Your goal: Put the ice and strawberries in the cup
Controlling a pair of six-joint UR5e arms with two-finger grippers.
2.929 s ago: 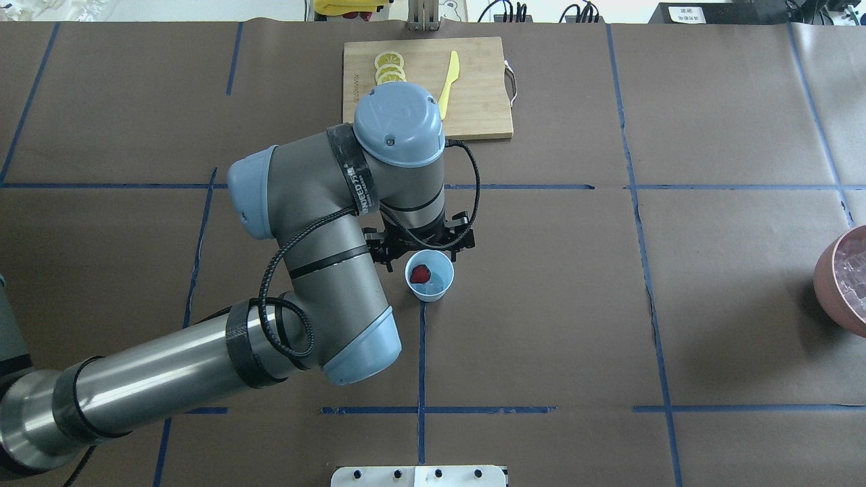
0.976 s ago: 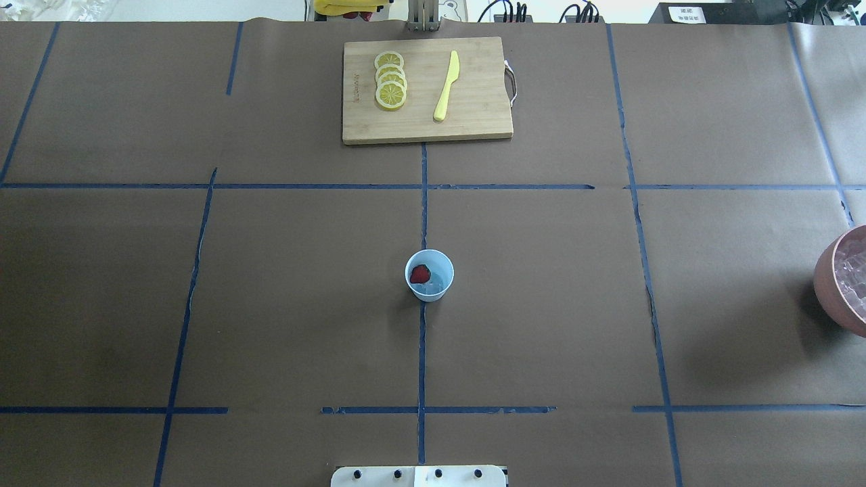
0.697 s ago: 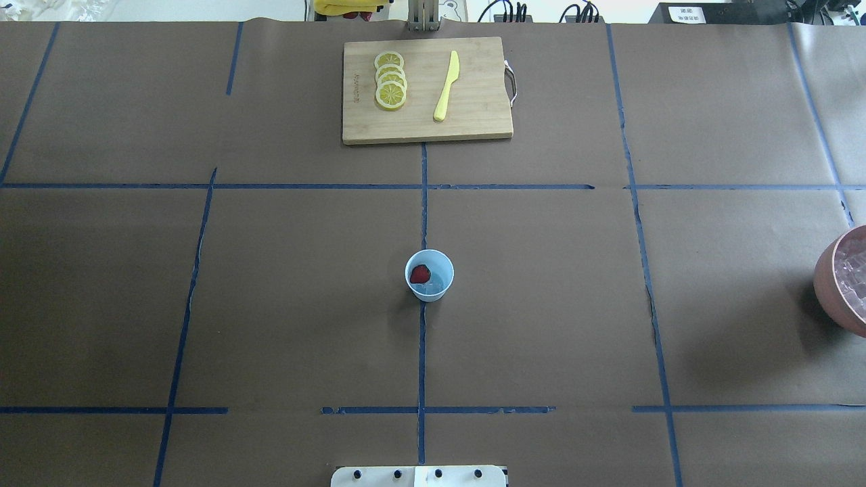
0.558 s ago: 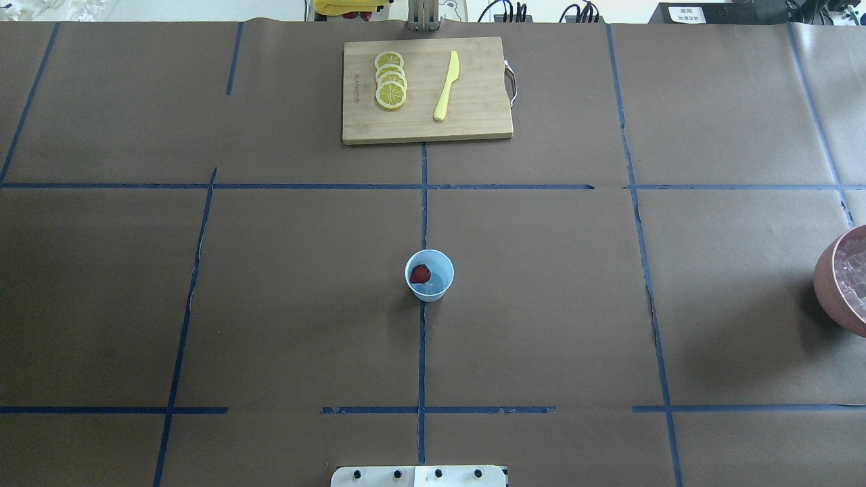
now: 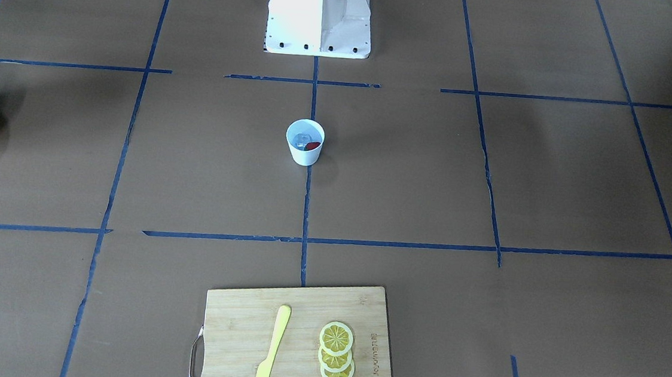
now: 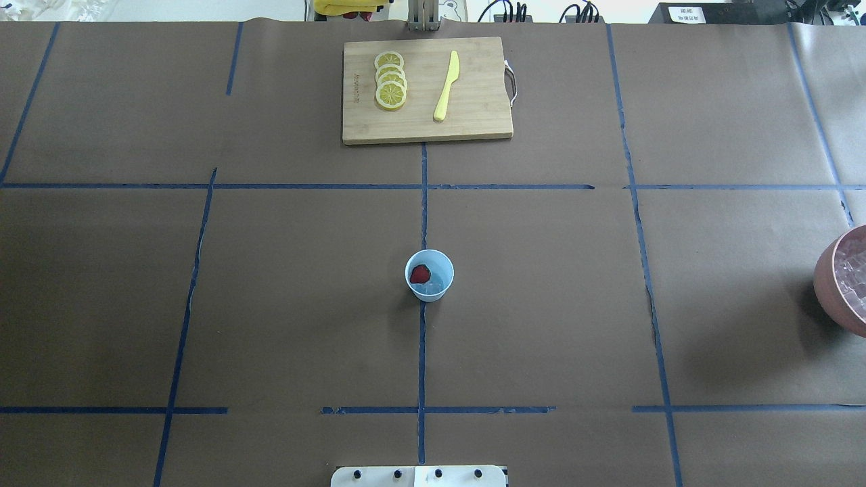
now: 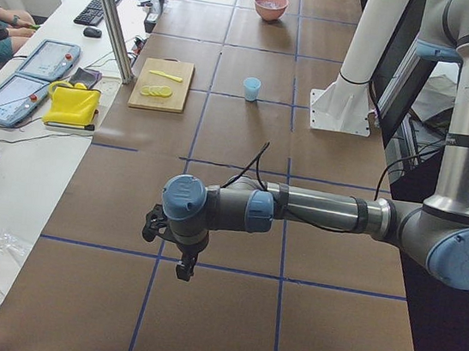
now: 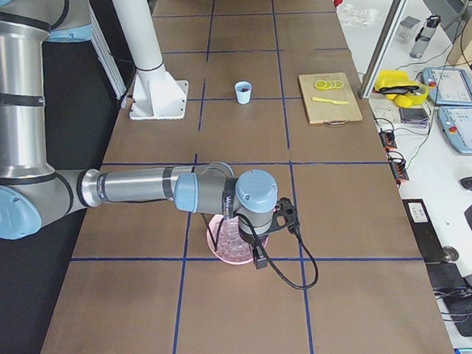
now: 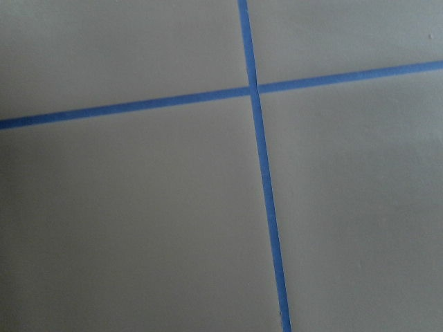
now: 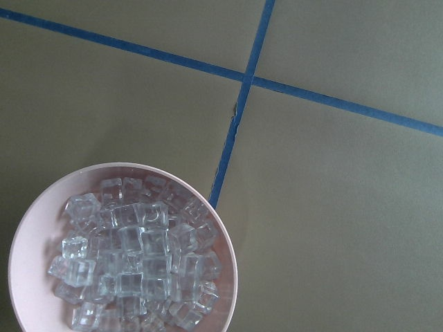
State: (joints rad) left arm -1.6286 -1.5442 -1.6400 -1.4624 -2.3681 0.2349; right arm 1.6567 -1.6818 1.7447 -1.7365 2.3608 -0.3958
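The small white cup [image 6: 429,276] stands upright at the table's middle, also seen in the front view [image 5: 304,143]. Inside it lie a red strawberry [image 6: 420,273] and a clear ice cube [image 6: 433,289]. More ice [image 10: 131,256] fills the pink bowl [image 10: 228,277] at the table's right end. My right gripper [image 8: 260,260] hangs over that bowl, and it is open. My left gripper [image 7: 184,268] hangs over bare table far to the left, and it is open too. Neither wrist view shows fingers.
A wooden cutting board [image 6: 473,128] at the far middle carries lemon slices [image 6: 390,80] and a yellow knife [image 6: 446,86]. The robot's white base [image 5: 320,13] stands at the near edge. The pink bowl's rim [image 6: 829,284] shows at the overhead view's right edge.
The left arm, which stood just behind the cup 2.9 s ago, has left the overhead view. Cup, strawberry and ice have stayed put over the last second.
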